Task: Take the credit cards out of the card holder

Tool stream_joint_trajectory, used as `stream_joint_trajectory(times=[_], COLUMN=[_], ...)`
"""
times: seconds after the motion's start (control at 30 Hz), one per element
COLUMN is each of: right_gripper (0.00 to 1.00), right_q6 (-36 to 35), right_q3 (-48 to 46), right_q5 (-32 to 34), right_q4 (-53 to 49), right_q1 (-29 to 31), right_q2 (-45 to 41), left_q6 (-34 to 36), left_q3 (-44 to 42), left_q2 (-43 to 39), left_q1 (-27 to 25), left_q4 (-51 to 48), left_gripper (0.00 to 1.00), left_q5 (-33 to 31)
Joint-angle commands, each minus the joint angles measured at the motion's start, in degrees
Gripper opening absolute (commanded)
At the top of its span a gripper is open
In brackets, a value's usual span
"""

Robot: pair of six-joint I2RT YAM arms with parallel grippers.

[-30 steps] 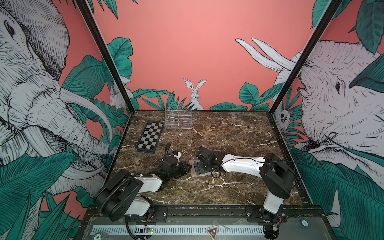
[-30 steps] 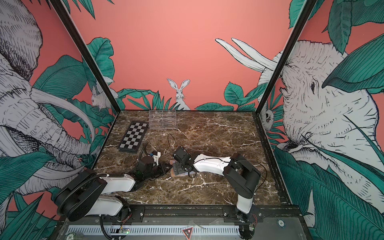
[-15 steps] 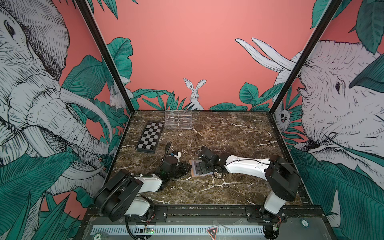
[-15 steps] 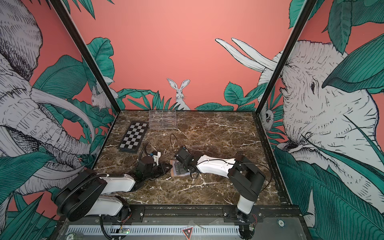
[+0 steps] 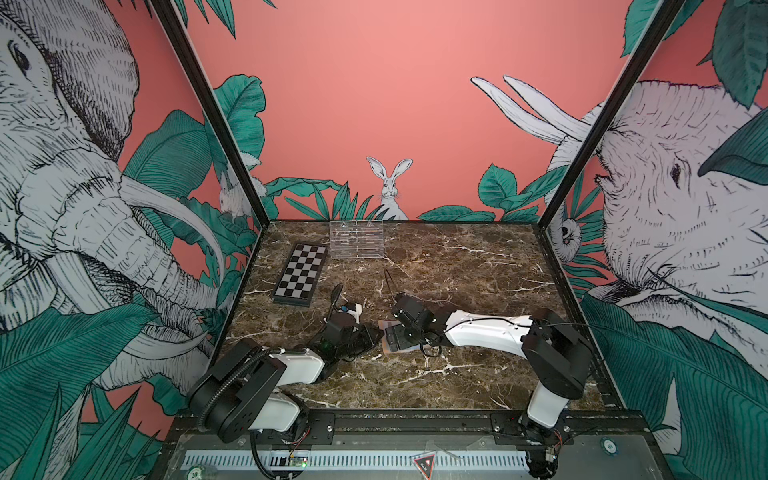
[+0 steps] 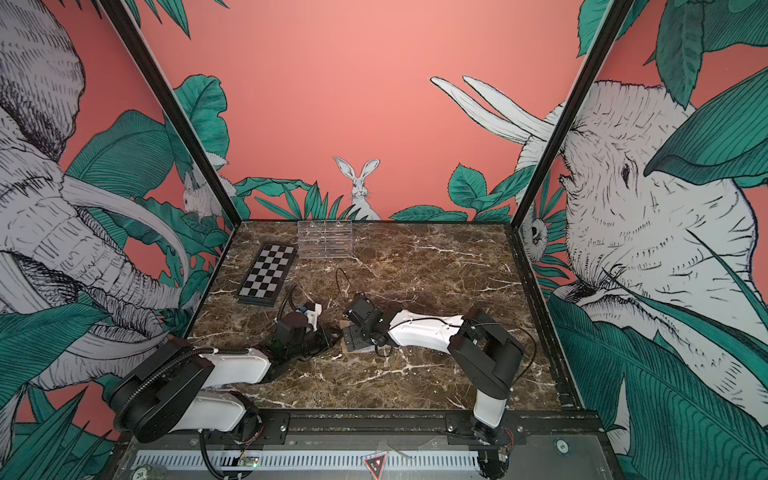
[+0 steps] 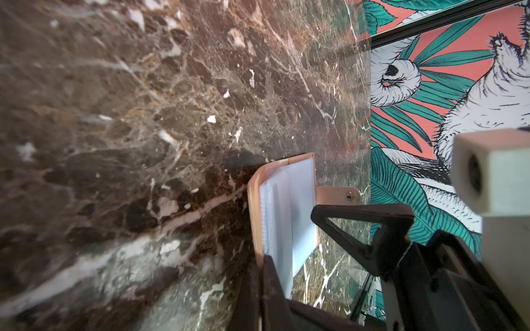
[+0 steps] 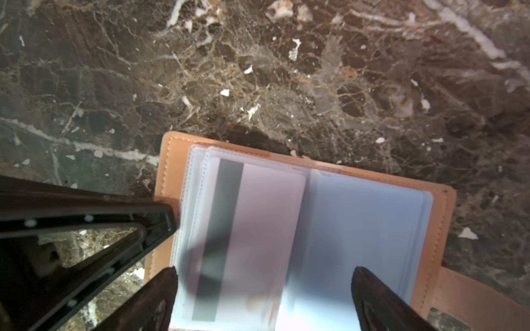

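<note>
Right hand point(image 8: 265, 270) shifted slightly, spread over card holder point(image 8: 358, 215) | left hand point(image 7: 262, 269) pinching its cover (credit cards point(image 8: 252, 223) sleeved)

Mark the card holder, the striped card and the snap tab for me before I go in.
card holder point(image 8: 167, 172), right wrist view, tan stitched border.
striped card point(image 8: 266, 217), right wrist view, pale face beside the dark stripe.
snap tab point(image 7: 332, 196), left wrist view, tan flap near its stud.

I see a tan stitched leather-like card holder point(image 8: 168, 172), its glossy clear plastic sleeves point(image 8: 367, 217), and a polished brown marble bench point(image 8: 258, 71).
</note>
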Motion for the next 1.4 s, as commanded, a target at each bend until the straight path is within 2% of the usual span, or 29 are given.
stream_joint_trajectory(times=[0.0, 0.87, 1.1, 1.37], right_gripper=[0.93, 0.91, 0.91, 0.9], right_q6=[-0.16, 0.17, -0.18, -0.75], right_q3=[2.29, 3.27, 3.88, 5.4], right_q5=[0.96, 6.43, 5.26, 9.03], right_q4=[-1.15, -6.64, -6.42, -10.24], right_q1=[0.74, 0.77, 0.78, 1.11], right_q2=[1.11, 1.84, 2.56, 3.33], left_q6=[0.96, 1.27, 1.34, 1.38], left_q3=[-0.02, 0.15, 0.5, 0.54], left_q2=[-1.48, -1.83, -1.79, -1.99], left_q1=[-0.27, -0.28, -0.25, -0.33], left_q4=[-1.06, -1.72, -1.77, -2.04], left_gripper=[0.0, 0.0, 0.0, 0.0], left_q5=[-0.46, -0.55, -0.19, -0.25])
